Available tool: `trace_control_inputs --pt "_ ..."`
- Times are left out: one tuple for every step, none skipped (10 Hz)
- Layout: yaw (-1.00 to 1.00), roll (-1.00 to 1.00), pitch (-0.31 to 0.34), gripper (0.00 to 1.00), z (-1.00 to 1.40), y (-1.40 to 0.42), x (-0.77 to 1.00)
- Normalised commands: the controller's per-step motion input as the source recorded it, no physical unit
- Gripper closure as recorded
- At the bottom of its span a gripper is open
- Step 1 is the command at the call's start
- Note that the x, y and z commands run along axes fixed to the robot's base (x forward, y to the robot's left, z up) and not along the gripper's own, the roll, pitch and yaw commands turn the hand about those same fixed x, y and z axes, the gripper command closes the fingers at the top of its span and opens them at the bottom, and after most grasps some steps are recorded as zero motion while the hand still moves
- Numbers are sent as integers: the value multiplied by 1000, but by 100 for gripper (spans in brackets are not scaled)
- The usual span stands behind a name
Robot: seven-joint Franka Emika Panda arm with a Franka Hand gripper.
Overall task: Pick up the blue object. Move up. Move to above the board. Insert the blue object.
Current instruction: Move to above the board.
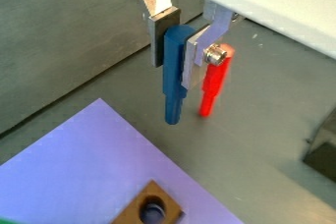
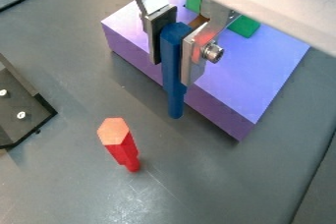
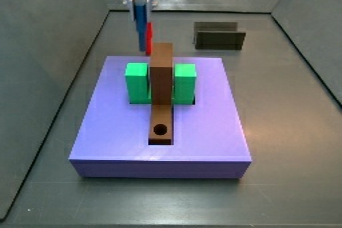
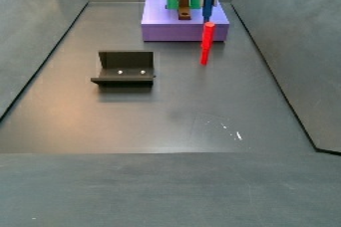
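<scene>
My gripper [image 2: 178, 43] hangs beside the slab [image 2: 250, 95], fingers pinching the blue peg [image 2: 174, 71] near its top. It looks light, stiff and maybe slippery.

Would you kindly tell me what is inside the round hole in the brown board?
Nothing stands in the hole of the board; its bottom is too dark to see. The gripper, away from the hole, is shut on the blue object.
</scene>
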Motion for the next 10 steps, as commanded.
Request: trace_control_inputs --pt "-5 7 12 100 1400 -2 -4" --pt "-10 -28 38 100 1400 0 -55" --pt "-8 -40 26 100 1400 8 -21" --pt "-7 -18 80 100 1400 -2 41" --pt "-11 -20 105 100 798 -1 19" --pt "-10 -29 83 100 385 6 10" --pt "23 -150 154 100 461 -1400 608" --pt "18 -113 169 100 429 -1400 600" --pt "20 4 242 100 388 -1400 704" --pt "11 -6 233 100 274 -935 539"
